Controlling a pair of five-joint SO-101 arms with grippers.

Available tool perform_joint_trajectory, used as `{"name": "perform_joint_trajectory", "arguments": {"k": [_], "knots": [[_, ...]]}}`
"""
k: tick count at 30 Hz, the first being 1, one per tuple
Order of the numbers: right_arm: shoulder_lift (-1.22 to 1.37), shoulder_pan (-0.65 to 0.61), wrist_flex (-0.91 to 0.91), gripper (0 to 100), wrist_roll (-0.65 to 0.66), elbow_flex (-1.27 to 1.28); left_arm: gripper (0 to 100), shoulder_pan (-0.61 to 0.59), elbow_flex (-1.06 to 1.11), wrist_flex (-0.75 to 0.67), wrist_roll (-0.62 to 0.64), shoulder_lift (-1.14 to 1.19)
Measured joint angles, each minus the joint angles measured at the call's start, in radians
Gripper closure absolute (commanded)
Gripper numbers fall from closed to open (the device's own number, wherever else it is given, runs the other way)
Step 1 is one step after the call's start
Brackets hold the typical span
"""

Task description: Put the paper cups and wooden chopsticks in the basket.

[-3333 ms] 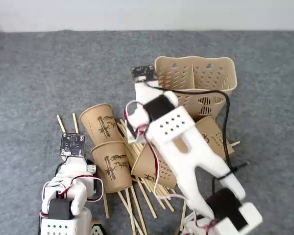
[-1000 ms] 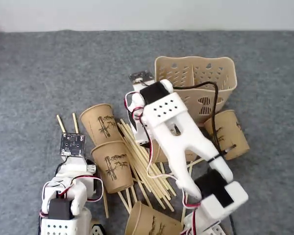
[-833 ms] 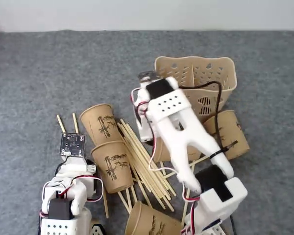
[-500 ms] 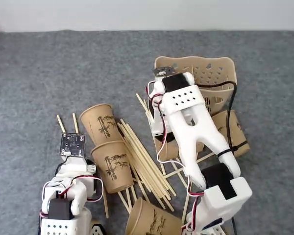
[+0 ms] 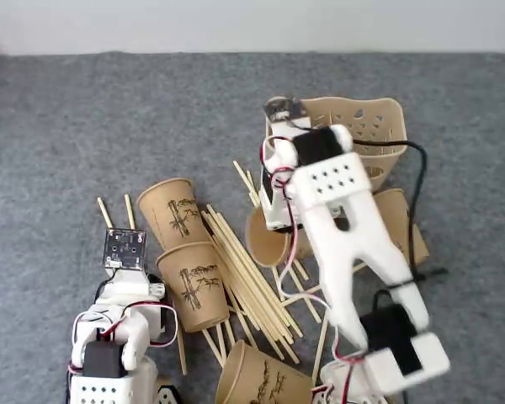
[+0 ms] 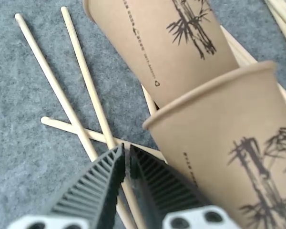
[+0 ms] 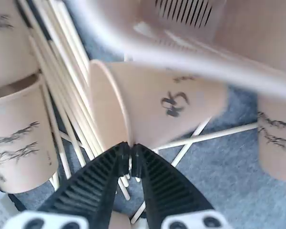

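The right gripper [image 7: 129, 145] has its jaws clamped on the rim of one paper cup [image 7: 176, 112], turned on its side just beside the front wall of the basket [image 5: 385, 126]. The cup is light and thin-walled, easy to crush, so I judge the rolled rim is the right place to hold it, and only with a gentle squeeze. The left gripper [image 6: 125, 160] has its jaws together on nothing, above loose chopsticks [image 6: 89, 88] — stiff, thin, likely to roll, and better taken near the middle.

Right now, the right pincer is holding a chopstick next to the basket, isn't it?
No. The right pincer is pinching a paper cup by its rim, not a chopstick, next to the basket. The right wrist view shows it.
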Motion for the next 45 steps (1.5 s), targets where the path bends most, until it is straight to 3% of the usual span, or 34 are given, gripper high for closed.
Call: {"name": "perform_joint_trajectory", "arguments": {"k": [5, 18, 26, 45], "knots": [[-0.098, 0.023, 0.000, 99.1, 0.012, 0.054, 98, 0.000, 0.000, 0.000, 0.000, 0.000], [-0.110, 0.265, -0.064, 98.7, 0.069, 0.328, 98, 0.000, 0.000, 0.000, 0.000, 0.000], [-0.110, 0.259, -0.077, 85.9, 0.071, 0.339, 98, 0.000, 0.000, 0.000, 0.000, 0.000], [-0.110, 0.120, -0.158, 85.6, 0.009, 0.339, 98, 0.000, 0.000, 0.000, 0.000, 0.000]]}}
